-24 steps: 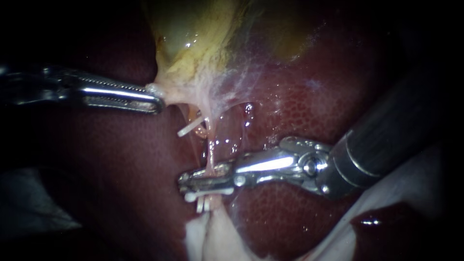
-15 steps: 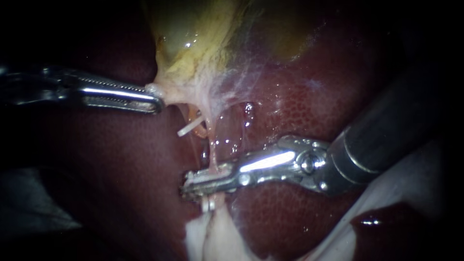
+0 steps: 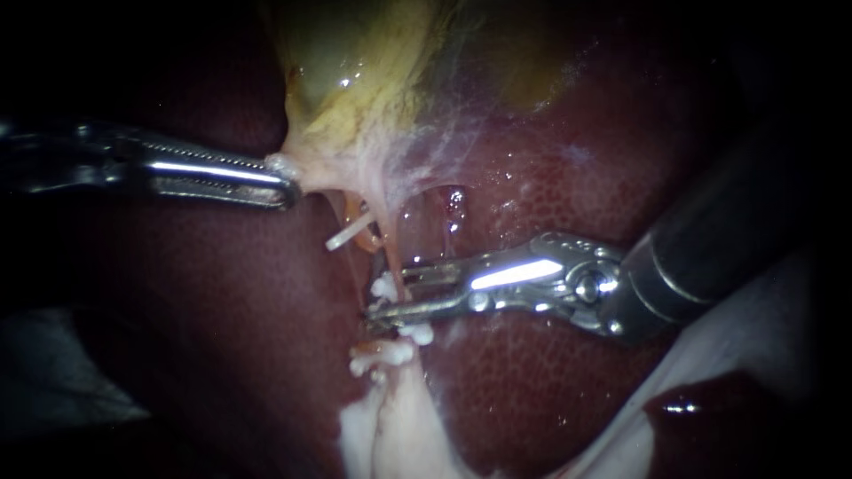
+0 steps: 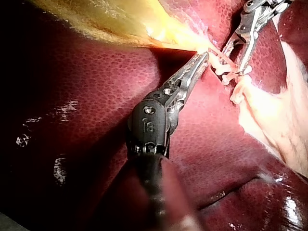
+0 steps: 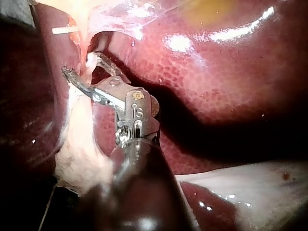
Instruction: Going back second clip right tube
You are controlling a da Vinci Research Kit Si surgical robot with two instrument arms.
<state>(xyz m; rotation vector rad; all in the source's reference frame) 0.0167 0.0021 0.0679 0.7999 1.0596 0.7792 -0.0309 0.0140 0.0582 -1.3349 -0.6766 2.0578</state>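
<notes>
Partly hidden: tube (image 3: 390, 263) behind right instrument (image 3: 389, 290)

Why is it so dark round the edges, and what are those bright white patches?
Endoscope view: the light falls mid-scene, on the gallbladder and the right instrument, whose metal throws a glare streak; the left instrument's shaft is lost in the black edge. Left wrist view: the wet liver glints. Right wrist view: strong glare on the liver, deep shadow beside the instrument's shaft.
</notes>
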